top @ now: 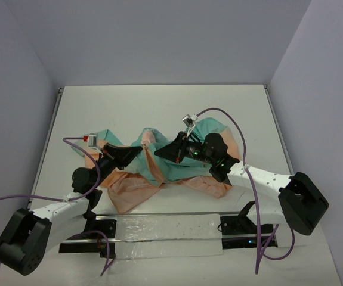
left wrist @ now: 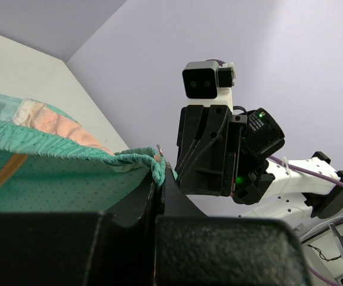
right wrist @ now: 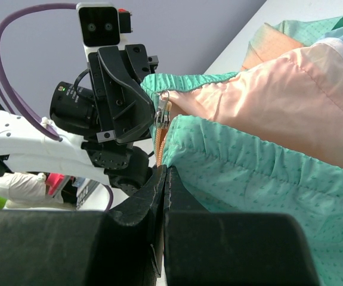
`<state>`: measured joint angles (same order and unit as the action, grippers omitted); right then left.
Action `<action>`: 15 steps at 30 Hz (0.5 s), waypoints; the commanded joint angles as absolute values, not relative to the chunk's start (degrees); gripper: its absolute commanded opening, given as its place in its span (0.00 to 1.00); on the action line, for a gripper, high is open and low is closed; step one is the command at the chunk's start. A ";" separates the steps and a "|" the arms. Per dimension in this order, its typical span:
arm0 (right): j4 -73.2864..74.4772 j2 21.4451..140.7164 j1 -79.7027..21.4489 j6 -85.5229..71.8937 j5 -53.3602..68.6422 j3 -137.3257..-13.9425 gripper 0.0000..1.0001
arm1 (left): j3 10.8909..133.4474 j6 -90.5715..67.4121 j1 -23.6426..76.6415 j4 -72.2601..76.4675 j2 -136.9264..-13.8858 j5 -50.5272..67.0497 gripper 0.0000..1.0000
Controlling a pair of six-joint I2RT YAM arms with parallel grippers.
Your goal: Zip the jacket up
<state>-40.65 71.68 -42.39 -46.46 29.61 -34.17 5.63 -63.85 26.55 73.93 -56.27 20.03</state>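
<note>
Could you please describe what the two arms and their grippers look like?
The left arm and right arm have white dotted links between bulky black joints. The left gripper and right gripper are black wedges, each topped by a white camera box. Purple cables trail along both.

The jacket (top: 136,188) lies crumpled near the middle of the surface (top: 159,104), a little toward the near edge. Its teal-green folds sit on the far side and its peach-orange folds spread toward the near edge. The left end effector (top: 138,149) reaches in from the near-left corner and the right end effector (top: 157,152) from the near-right corner, their dark tips pointing at each other, close together over a raised ridge of cloth at the jacket's middle; a purple cable (top: 219,109) loops over each arm, and a clear sheet (top: 165,229) lies along the near edge.
</note>
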 commanded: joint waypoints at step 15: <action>-43.95 72.35 -42.89 -46.32 30.23 -37.70 0.00 | 7.47 -63.46 26.72 90.51 -55.90 21.62 0.00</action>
<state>-40.73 71.80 -42.39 -46.46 29.61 -34.75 5.63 -63.86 26.55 73.93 -56.21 20.20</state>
